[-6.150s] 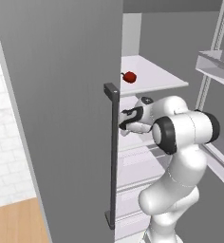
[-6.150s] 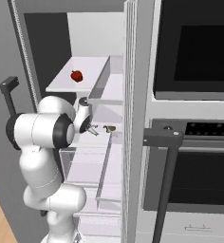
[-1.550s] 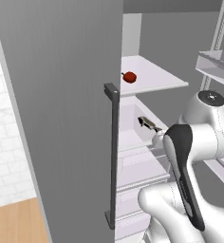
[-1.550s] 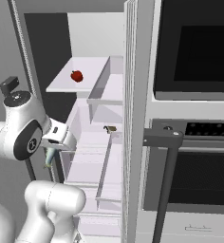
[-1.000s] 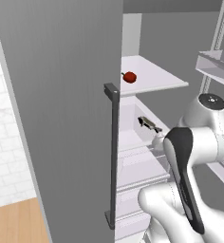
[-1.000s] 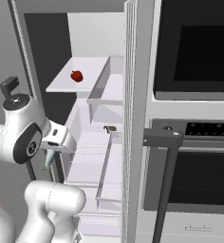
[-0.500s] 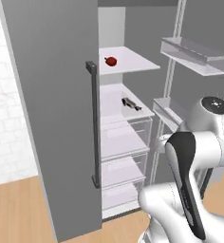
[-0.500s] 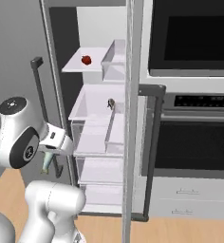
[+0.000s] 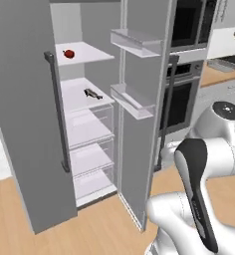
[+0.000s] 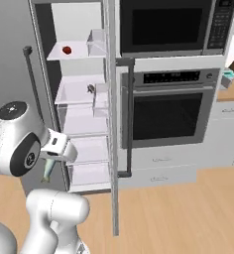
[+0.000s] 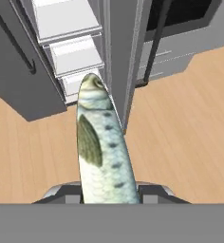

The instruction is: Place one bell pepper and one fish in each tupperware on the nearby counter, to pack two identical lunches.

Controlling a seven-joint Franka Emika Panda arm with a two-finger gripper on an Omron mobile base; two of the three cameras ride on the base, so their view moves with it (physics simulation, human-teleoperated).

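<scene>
My gripper (image 11: pixel 107 191) is shut on a silvery-green fish (image 11: pixel 100 147), which sticks out straight ahead of the fingers (image 11: pixel 152 191) over the wooden floor. From the right base view the same fish (image 10: pixel 48 168) hangs below the hand (image 10: pixel 57 146). A red bell pepper (image 9: pixel 68 53) sits on the top shelf of the open fridge. A second, dark fish (image 9: pixel 92 93) lies on the shelf below it. The counter (image 9: pixel 220 74) shows at the far right, with a small pale container (image 9: pixel 221 64) on it, too small to tell if it is a tupperware.
The fridge's left door (image 9: pixel 25 124) is shut and its right door (image 9: pixel 139 109) stands wide open, edge-on near the arm. A black wall oven (image 10: pixel 168 111) with a microwave (image 10: pixel 171 25) above it stands to the fridge's right. Wooden floor (image 10: pixel 178 213) lies in front.
The whole picture has shifted: the base has backed away from the fridge and turned, bringing the oven and counter into view. The gripper stays shut on its fish.
</scene>
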